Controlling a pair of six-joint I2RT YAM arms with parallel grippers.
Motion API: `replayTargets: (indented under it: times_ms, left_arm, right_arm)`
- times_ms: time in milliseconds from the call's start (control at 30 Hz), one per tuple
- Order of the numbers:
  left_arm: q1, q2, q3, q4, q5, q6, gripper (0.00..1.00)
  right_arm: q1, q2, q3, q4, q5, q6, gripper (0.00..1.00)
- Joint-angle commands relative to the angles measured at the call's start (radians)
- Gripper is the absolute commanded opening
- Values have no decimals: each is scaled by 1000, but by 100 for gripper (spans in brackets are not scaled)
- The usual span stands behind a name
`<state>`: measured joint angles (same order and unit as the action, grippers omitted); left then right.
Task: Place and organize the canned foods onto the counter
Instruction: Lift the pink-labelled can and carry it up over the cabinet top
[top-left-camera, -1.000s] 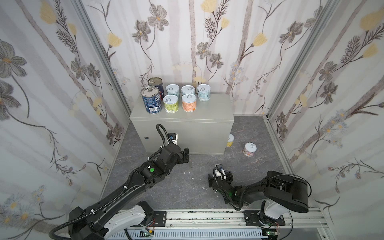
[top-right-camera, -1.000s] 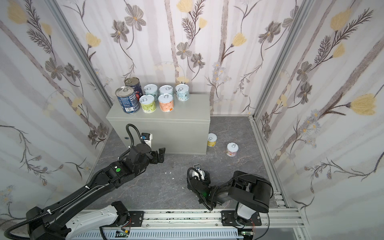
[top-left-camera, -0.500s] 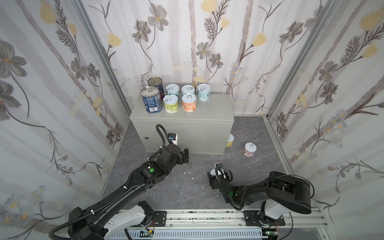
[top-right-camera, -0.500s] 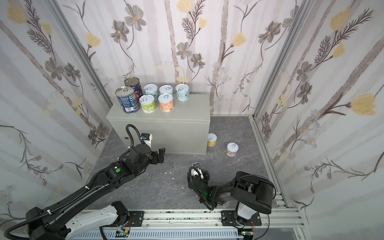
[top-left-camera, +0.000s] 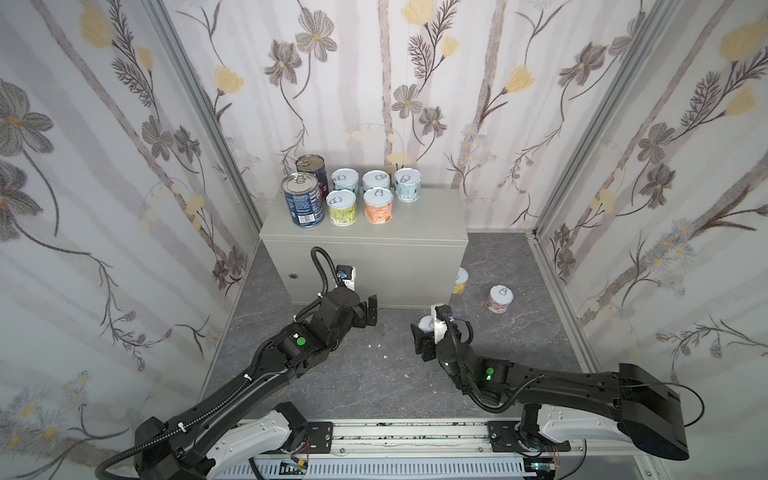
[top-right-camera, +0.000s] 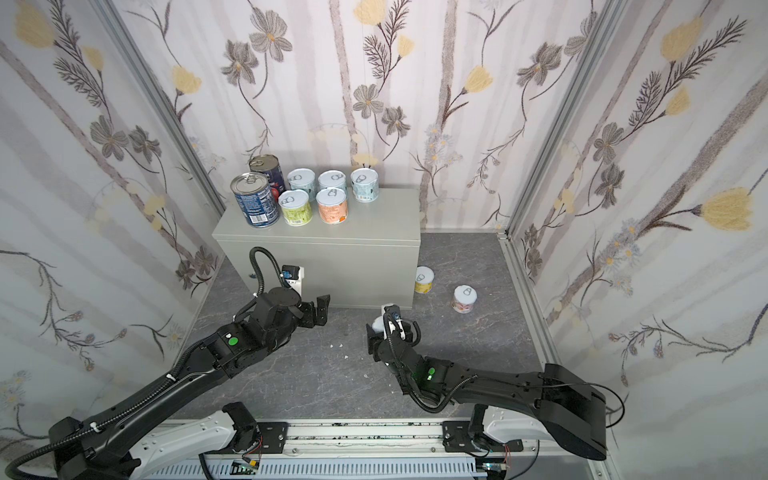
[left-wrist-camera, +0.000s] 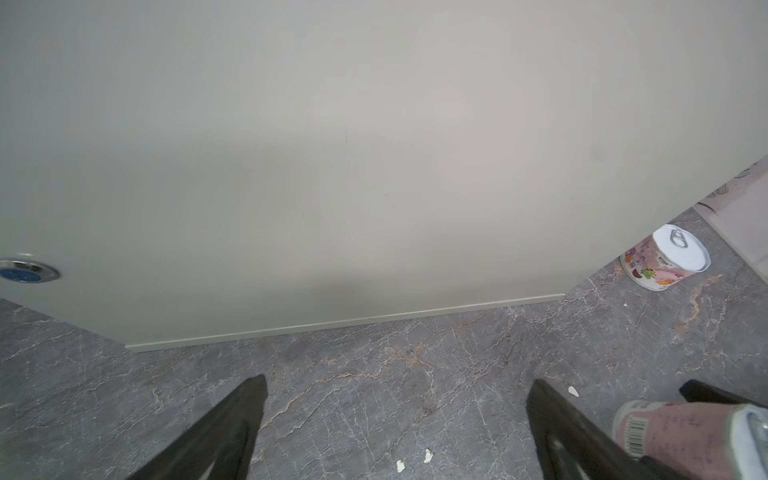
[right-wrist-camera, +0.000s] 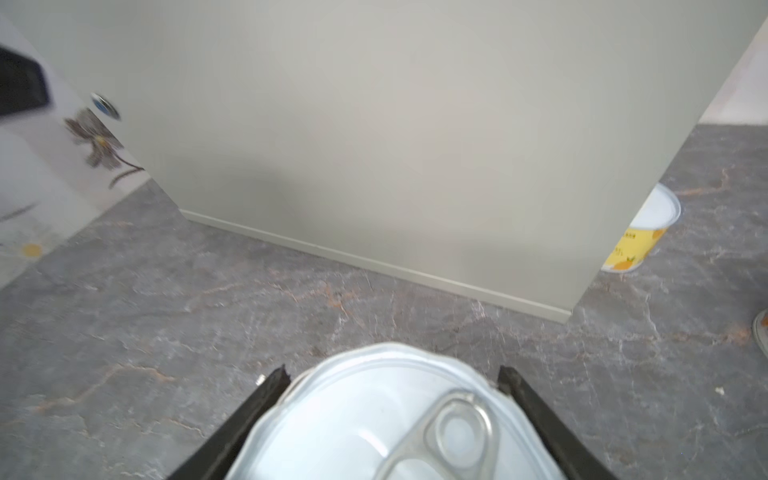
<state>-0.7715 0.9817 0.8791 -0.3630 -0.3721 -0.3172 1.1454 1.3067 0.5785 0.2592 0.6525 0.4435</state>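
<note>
My right gripper is shut on a short canned food tin with a pale pull-tab lid and a pink label, well above the floor in front of the counter. The counter carries two tall dark blue cans and several short pastel ones at its back left. My left gripper is open and empty, low before the counter's front. A yellow can and a pink can stand on the floor.
Floral walls enclose the grey marbled floor on three sides. A round lock sits on the counter's front. The yellow can is partly hidden behind the counter's right corner. Small white crumbs lie on the floor.
My right gripper has closed on the pink can and has moved a little toward the counter with it. The left arm has stayed put.
</note>
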Motion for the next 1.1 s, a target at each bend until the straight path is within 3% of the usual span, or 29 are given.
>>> replayTargets:
  times_ms: [0, 200, 467, 833, 1067]
  left_arm:
    - [0, -4, 22, 32, 6, 11, 100]
    - [0, -2, 63, 30, 11, 31, 100]
    - [0, 28, 78, 31, 30, 53, 100]
    - [0, 53, 67, 39, 74, 86, 100]
    - [0, 48, 23, 55, 95, 68, 100]
  right_arm:
    - [-27, -69, 87, -149, -91, -74, 55]
    - [-47, -118, 363, -387, -148, -188, 54]
    - [-160, -30, 716, -565, -299, -308, 53]
    - [-362, 277, 1203, -761, -465, -405, 52]
    - [-432, 504, 1472, -853, -507, -413, 51]
